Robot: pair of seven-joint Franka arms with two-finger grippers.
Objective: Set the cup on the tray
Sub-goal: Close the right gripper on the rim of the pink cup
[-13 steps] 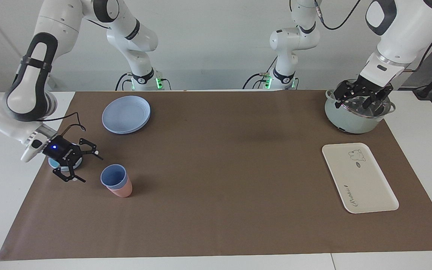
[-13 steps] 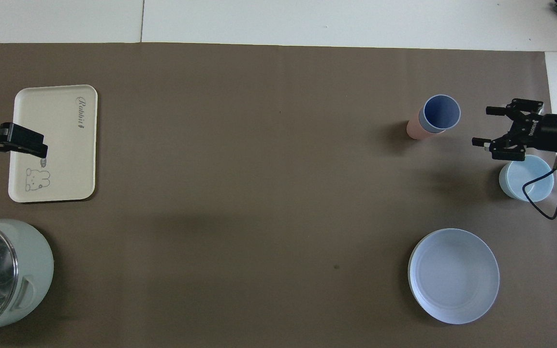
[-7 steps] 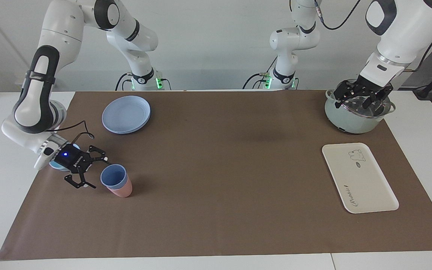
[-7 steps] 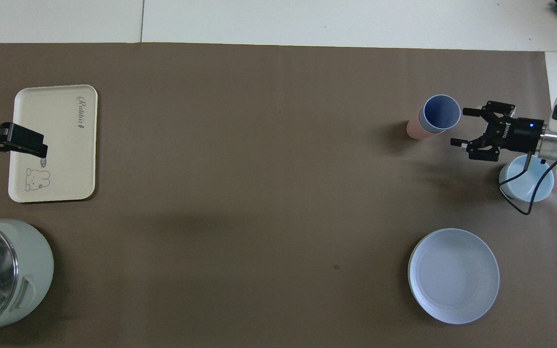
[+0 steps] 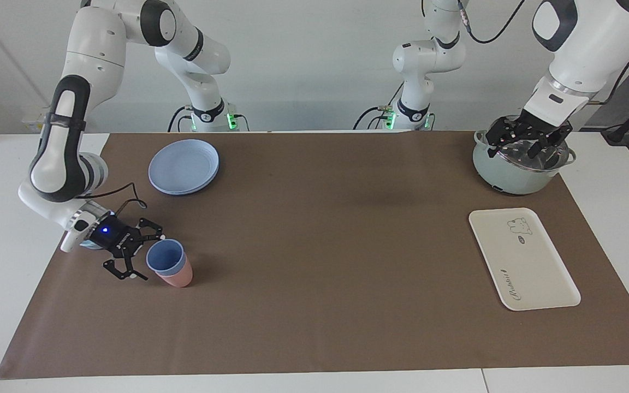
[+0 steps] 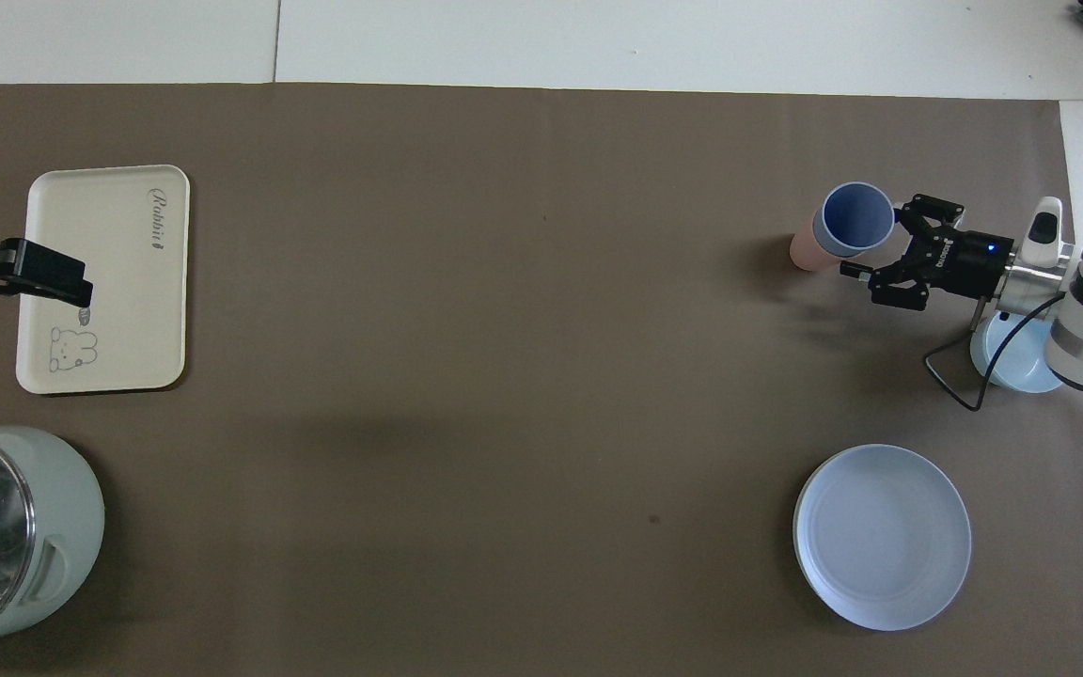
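The periwinkle-blue cup (image 5: 165,257) (image 6: 857,219) stands upright, nested inside a pink cup (image 5: 177,279) (image 6: 802,253), toward the right arm's end of the table. My right gripper (image 5: 150,257) (image 6: 874,237) lies low and level beside the cup, open, one finger at each side of the rim's near edge; I cannot tell whether they touch it. The cream tray (image 5: 533,273) (image 6: 128,282) lies flat at the left arm's end with nothing on it. My left gripper (image 5: 523,143) waits open above the tray's edge.
A pale green pot (image 5: 511,177) (image 6: 24,545) stands nearer the robots than the tray. A round blue plate (image 5: 183,166) (image 6: 882,536) lies nearer the robots than the cups. A light-blue bowl (image 6: 1021,369) sits under the right wrist.
My right gripper has moved off the bowl toward the cups, sinking lower, until its open fingers reach the blue cup's rim. The left arm and all objects stay still.
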